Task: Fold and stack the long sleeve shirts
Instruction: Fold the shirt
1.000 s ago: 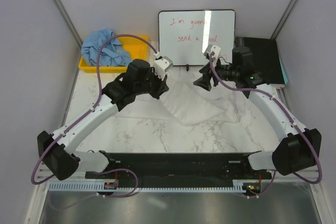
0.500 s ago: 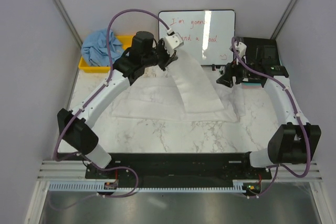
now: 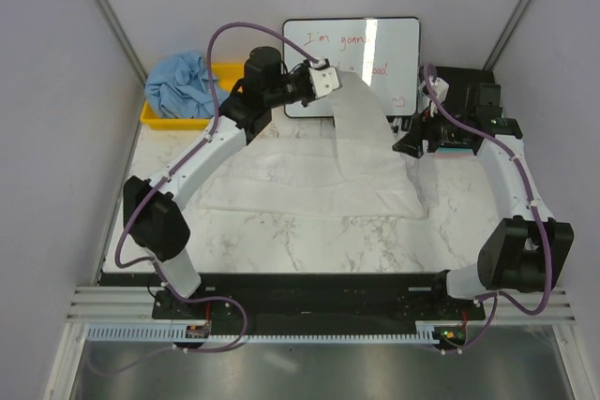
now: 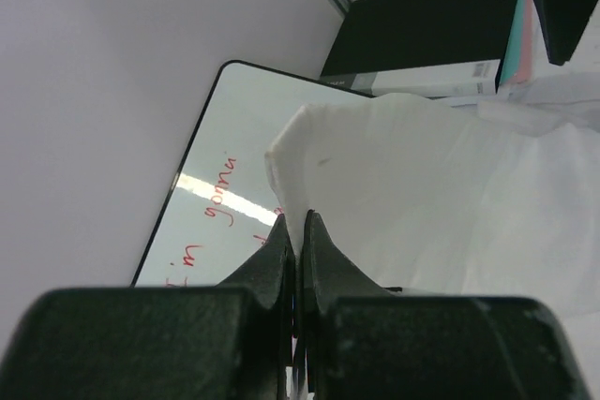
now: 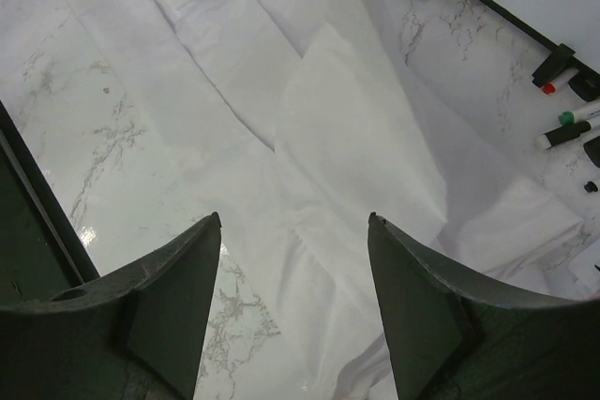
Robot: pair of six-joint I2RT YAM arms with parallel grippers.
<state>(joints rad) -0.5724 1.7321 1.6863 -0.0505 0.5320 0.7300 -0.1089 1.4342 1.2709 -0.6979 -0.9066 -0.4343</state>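
The white long sleeve shirt (image 3: 309, 180) lies spread on the marble table. My left gripper (image 3: 330, 81) is shut on its sleeve (image 3: 361, 124) and holds that end raised at the back, in front of the whiteboard; the pinched cloth (image 4: 394, 185) shows in the left wrist view past the gripper (image 4: 295, 222). My right gripper (image 3: 405, 145) is open and empty, above the shirt's right edge; the shirt (image 5: 309, 138) lies below it (image 5: 295, 222). The light blue shirt (image 3: 180, 83) lies crumpled in the yellow bin.
A yellow bin (image 3: 159, 119) stands at the back left. A whiteboard (image 3: 394, 44) with red writing leans at the back, markers (image 5: 567, 128) lying at its foot. Black and teal boxes (image 3: 483, 100) stand at the back right.
My left gripper has lifted the white sleeve up and toward the back right. My right gripper has drawn back to the right; the shirt has spread out flatter.
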